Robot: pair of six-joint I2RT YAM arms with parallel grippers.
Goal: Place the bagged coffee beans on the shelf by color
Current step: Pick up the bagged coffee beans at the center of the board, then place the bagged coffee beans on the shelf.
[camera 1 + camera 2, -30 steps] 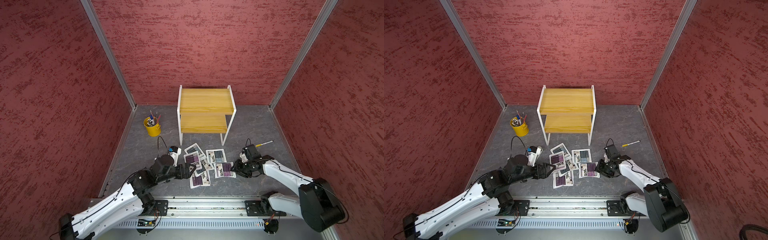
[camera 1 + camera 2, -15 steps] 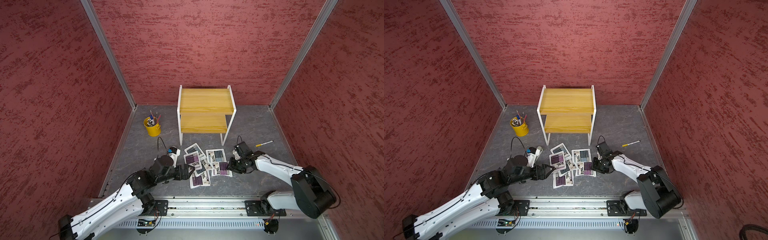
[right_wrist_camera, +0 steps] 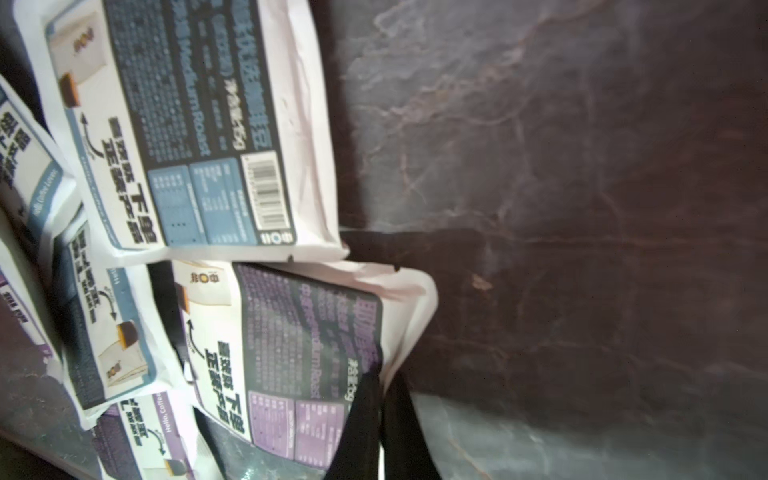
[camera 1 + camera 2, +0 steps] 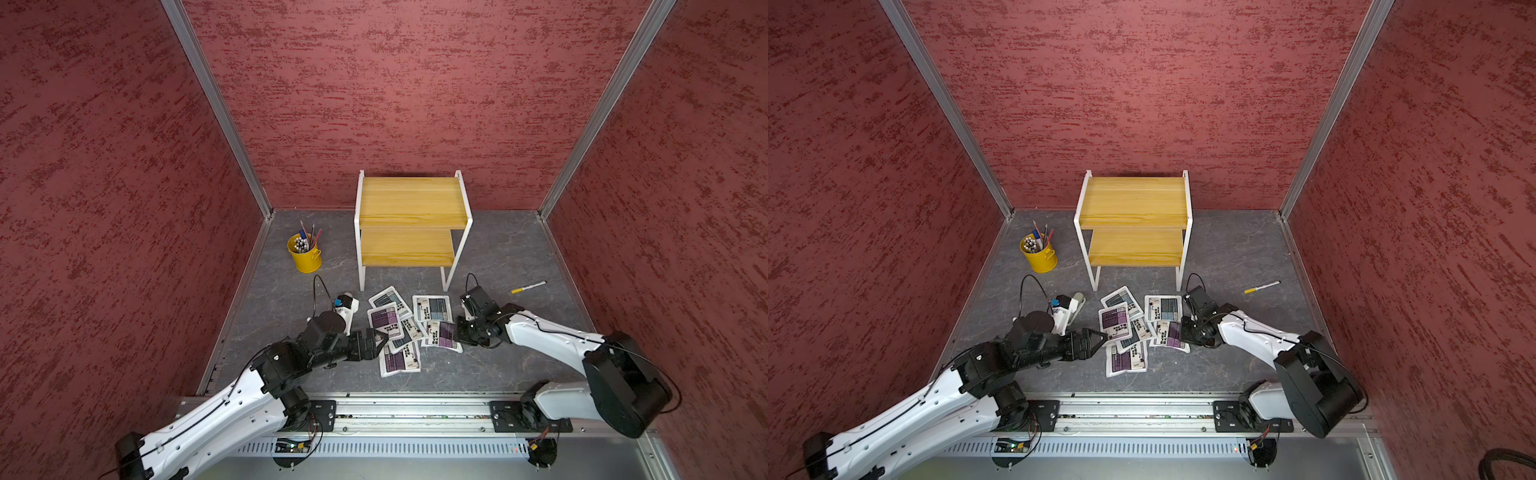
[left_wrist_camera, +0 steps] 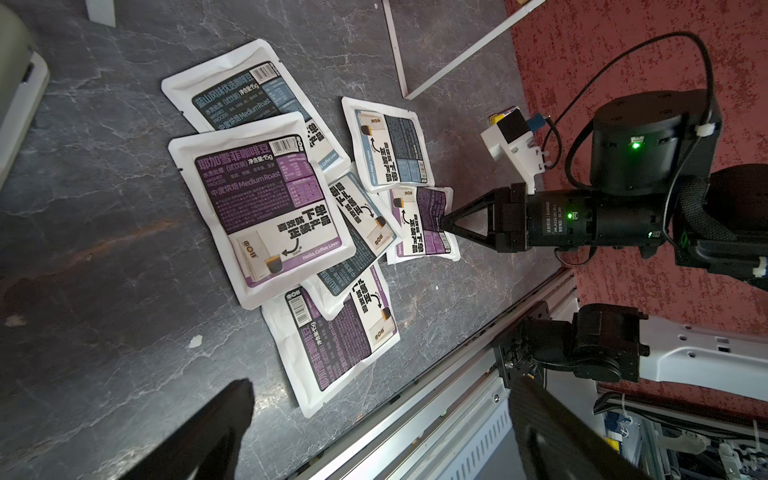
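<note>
- Top views both show you the shelf [image 4: 411, 199], both boards bare, standing beyond the bagged coffee beans [image 4: 405, 332] heaped on the floor [image 4: 498, 257]; open floor lies between.
- Your right gripper [image 5: 446, 222] is pinched on the purple pouch [image 3: 291, 353] at the heap's right edge. Its long axis seems to run from the jaws into the heap, with a grey-blue pouch [image 3: 178, 124] touching it.
- Your left gripper [image 4: 382, 337] sits jaws apart at the heap's opposite side, farther from that pouch.
</note>
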